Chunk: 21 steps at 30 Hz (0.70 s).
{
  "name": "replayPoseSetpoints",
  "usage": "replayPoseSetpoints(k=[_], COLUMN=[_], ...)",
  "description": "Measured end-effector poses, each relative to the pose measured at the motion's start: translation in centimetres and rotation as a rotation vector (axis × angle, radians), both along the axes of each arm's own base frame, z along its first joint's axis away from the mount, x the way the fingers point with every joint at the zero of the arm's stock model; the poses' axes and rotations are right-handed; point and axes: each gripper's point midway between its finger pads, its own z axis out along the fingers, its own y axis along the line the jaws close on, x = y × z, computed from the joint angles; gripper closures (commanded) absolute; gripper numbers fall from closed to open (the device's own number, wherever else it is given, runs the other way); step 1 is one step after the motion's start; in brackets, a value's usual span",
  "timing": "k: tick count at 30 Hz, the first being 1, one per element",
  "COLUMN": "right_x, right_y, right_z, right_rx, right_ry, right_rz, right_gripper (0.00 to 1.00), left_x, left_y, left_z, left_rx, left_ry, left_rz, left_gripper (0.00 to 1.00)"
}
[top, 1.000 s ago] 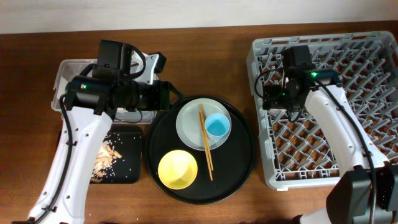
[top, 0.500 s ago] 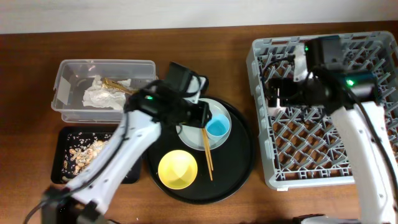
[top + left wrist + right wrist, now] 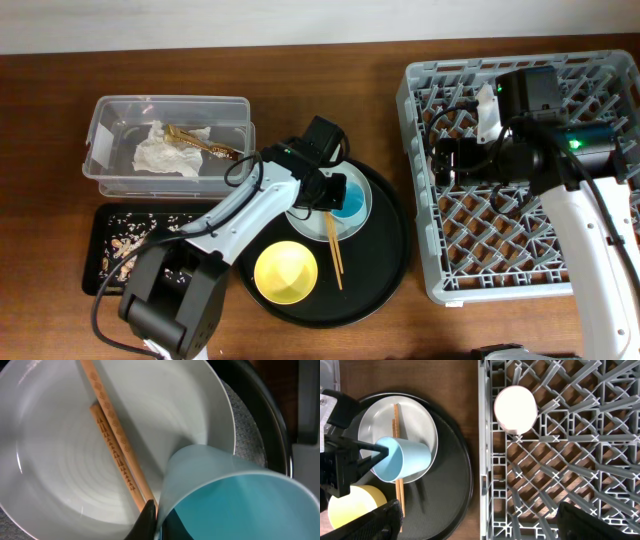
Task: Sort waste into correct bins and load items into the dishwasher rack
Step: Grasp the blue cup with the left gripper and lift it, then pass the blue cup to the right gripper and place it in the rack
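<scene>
My left gripper [image 3: 338, 195] [image 3: 156, 515] is shut on the rim of the small blue cup [image 3: 352, 203] [image 3: 235, 500] [image 3: 400, 459], one finger inside and one outside. The cup is upright on the pale plate [image 3: 300, 215] [image 3: 50, 460] [image 3: 417, 417]. The wooden chopsticks [image 3: 332, 245] [image 3: 112, 440] [image 3: 397, 425] lie across the plate. The yellow bowl [image 3: 286, 272] [image 3: 342, 510] sits in front of it. My right gripper [image 3: 450, 160] [image 3: 485, 527] is open and empty over the grey dishwasher rack [image 3: 520, 240] [image 3: 560, 460]. A pink cup [image 3: 515, 408] stands upside down in the rack.
Plate and bowl rest on a round black tray [image 3: 385, 260] [image 3: 455, 480]. The clear tub [image 3: 100, 135] at the back left holds the white napkin [image 3: 160, 155] and the gold wrapper [image 3: 205, 143]. The flat black tray [image 3: 95, 285] holds food scraps [image 3: 125, 250].
My left arm has come down to the plate and closed on the blue cup's rim. My right arm has risen over the rack.
</scene>
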Motion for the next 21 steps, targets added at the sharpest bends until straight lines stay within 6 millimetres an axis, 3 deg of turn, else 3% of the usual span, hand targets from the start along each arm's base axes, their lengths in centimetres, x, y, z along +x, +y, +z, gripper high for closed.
replayPoseSetpoints(k=[3, 6, 9, 10, 11, 12, 13, 16, 19, 21], right_x=[0.0, -0.1, -0.7, -1.2, -1.3, -2.0, -2.5, -4.1, -6.0, -6.7], right_y=[0.0, 0.0, 1.1, 2.2, 2.7, 4.4, 5.4, 9.2, 12.2, 13.2], right_z=[0.0, 0.3, 1.3, 1.8, 1.9, 2.5, 2.9, 5.1, 8.4, 10.2], right_rx=[-0.003, -0.003, 0.046, 0.092, 0.111, 0.186, 0.235, 0.431, 0.634, 0.720], right_ry=[-0.002, -0.011, -0.040, -0.052, -0.055, -0.066, -0.067, -0.130, -0.245, -0.321], right_rz=[0.007, 0.011, 0.077, 0.139, 0.163, 0.260, 0.314, 0.550, 0.777, 0.874], right_gripper=[0.01, 0.01, 0.01, 0.01, 0.01, 0.01, 0.01, 0.01, 0.01, 0.01], left_x=[0.2, 1.3, 2.3, 2.3, 2.4, 1.9, 1.7, 0.8, -0.8, -1.8], left_y=[0.3, 0.4, 1.0, 1.9, 3.1, 4.4, 5.7, 7.8, 7.4, 6.8], left_z=[0.3, 4.7, 13.8, 17.7, 20.3, 23.0, 24.6, 27.3, 29.0, 29.8], left_rx=[-0.014, -0.119, -0.331, -0.428, -0.490, -0.591, -0.662, -0.851, -0.958, -1.013], left_ry=[0.001, -0.057, -0.181, -0.234, -0.273, -0.288, -0.294, -0.273, -0.257, -0.244], left_rz=[0.010, 0.026, 0.032, 0.031, 0.039, 0.027, 0.018, -0.049, -0.150, -0.214], left_gripper=[1.00, 1.00, 1.00, 1.00, 1.00, 1.00, 1.00, 1.00, 1.00, 1.00])
